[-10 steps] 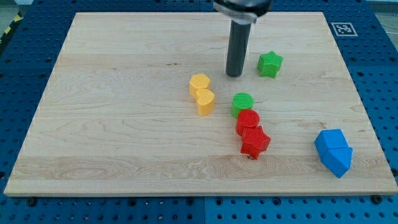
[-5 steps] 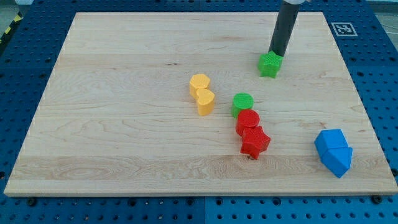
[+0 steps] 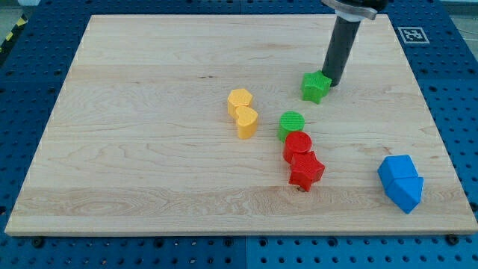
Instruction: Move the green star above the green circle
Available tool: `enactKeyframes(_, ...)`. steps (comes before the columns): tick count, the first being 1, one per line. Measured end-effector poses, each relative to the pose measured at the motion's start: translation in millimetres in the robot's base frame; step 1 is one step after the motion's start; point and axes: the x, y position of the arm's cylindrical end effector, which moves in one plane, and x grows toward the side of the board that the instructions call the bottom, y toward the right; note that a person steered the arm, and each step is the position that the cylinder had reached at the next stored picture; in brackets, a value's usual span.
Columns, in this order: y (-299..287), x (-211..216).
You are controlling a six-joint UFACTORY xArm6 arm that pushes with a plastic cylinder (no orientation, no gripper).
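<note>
My tip [image 3: 331, 82] touches the green star [image 3: 315, 87] on its 2 o'clock side. The arm carries no gripper, only a rod. Green star sits on the counter [image 3: 149, 112] at 1 o'clock from the green circle [image 3: 292, 123], near but apart. Red circle [image 3: 298, 144] touches green circle at 5 o'clock; red star [image 3: 306, 170] just below. 2 yellow blocks [image 3: 243, 112] at 9 o'clock, 2 blue blocks [image 3: 401, 182] at 4 o'clock.

One camera looks down at a slant on the board [image 3: 149, 75] from beyond its bottom edge, facing its top edge. It stands far enough off that all four edges show, with blue pegboard [image 3: 455, 112] around them. The top edge looks shorter than the bottom. A marker tag [image 3: 412, 34] sits at the top right corner.
</note>
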Motion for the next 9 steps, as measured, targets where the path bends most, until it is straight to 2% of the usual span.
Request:
enactKeyframes(3,-51.0,14.3)
enactKeyframes(6,-68.4,20.5)
enactKeyframes(7,-77.0,-9.2)
enactKeyframes(8,-106.4,-11.3)
enactKeyframes(9,-111.8,-8.4)
